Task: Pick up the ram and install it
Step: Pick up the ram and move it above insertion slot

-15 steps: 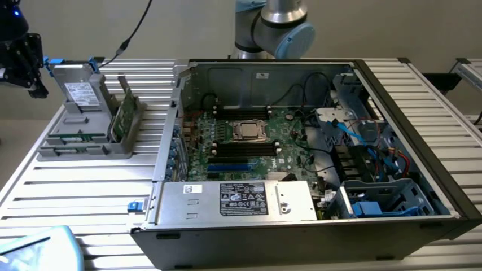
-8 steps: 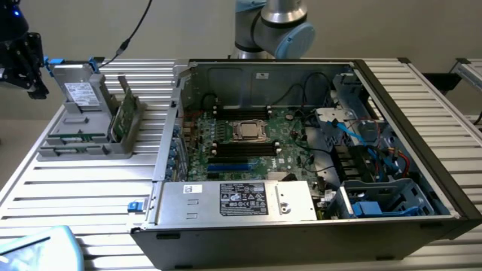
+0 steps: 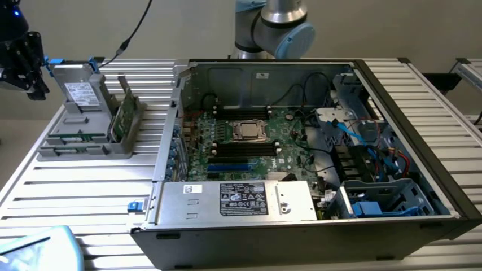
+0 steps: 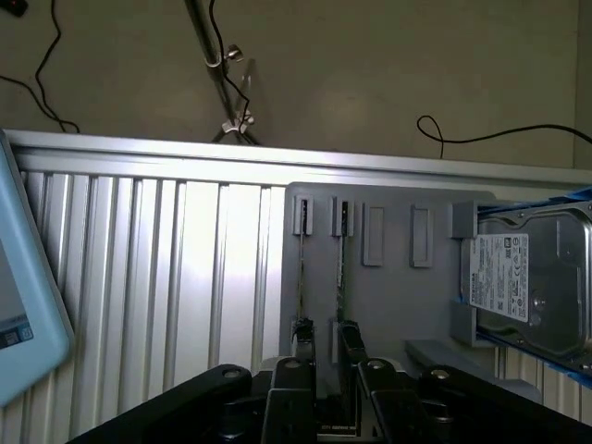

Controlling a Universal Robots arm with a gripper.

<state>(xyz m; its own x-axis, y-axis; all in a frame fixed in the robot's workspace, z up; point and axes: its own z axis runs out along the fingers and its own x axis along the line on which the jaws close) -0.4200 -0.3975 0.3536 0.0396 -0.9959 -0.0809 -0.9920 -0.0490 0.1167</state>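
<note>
Black fingers of my pincer [image 4: 328, 393] stood apart, clamped on nothing, as it hung over the grey rack [image 3: 83, 148] at the exterior view's left. Just beyond them the ram [image 4: 339, 273] stood on edge in its slot. A second thin board [image 4: 302, 268] stood close beside it, and the grey drive [image 4: 527, 277] sat farther along the same rack. To grip well, I judged, I had to centre on that one stick alone, fingers square to its flat faces, and come down straight. Well to the right lay the open computer case [image 3: 421, 113] with its black memory slots [image 3: 245, 148].
</note>
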